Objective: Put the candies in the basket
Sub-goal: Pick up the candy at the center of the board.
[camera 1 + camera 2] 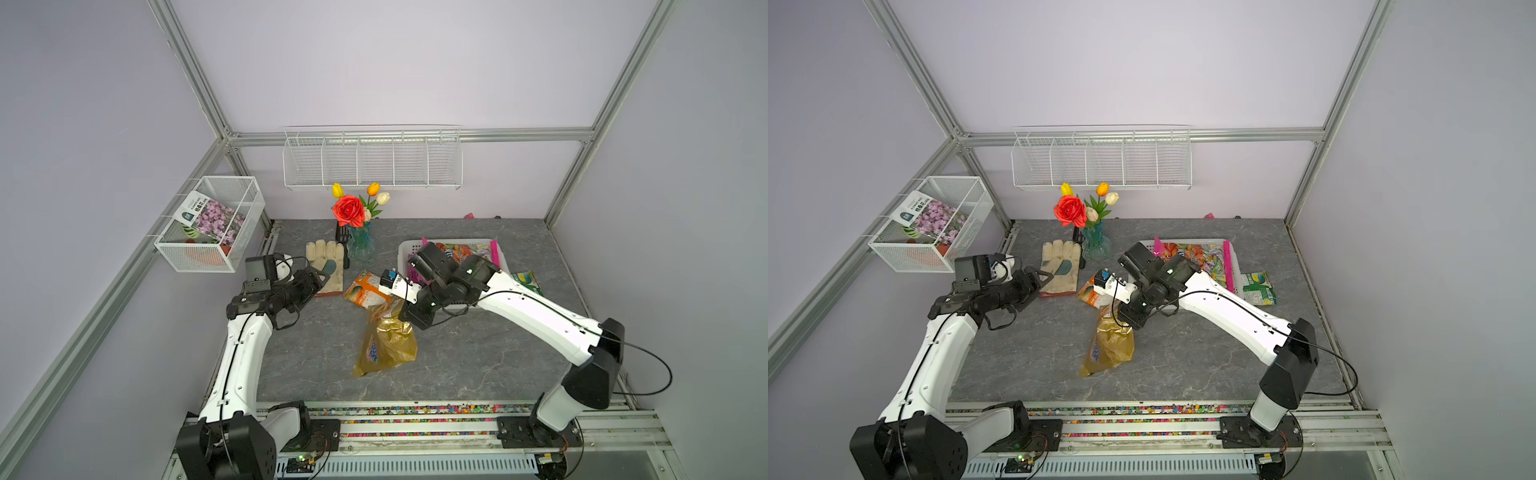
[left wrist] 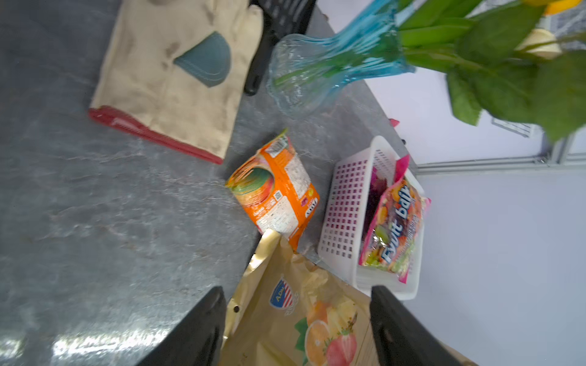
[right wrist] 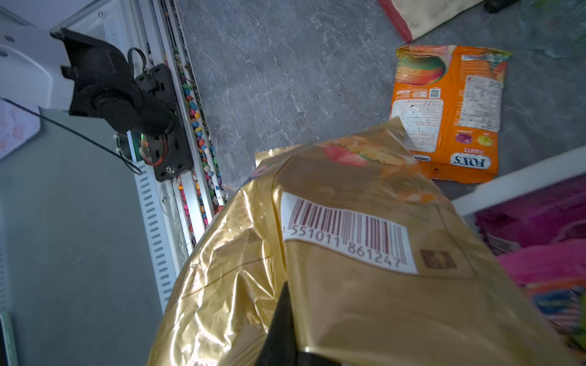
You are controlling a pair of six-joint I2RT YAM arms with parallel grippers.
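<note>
Gold glossy candy bag (image 1: pixel 388 345) is pinched at its far top edge by the right gripper (image 1: pixel 401 309), jaws clamped on the foil. It hangs toward the near side, mid-table, near-left of the white perforated plastic basket (image 1: pixel 405 248). Its low end may be touching the grey stone-look tabletop (image 1: pixel 478 353); can't confirm from these angles. Magenta-edged fruit-print bag (image 1: pixel 465 251) lies in the basket. Orange printed bag (image 1: pixel 365 291) lies flat on the table between the basket and the cream work glove with red cuff (image 1: pixel 326 262). Green bag (image 1: pixel 528 282) is on the table just right of the basket. Left gripper (image 1: pixel 321 275) has its jaws apart, holding nothing, over the glove's left side.
</note>
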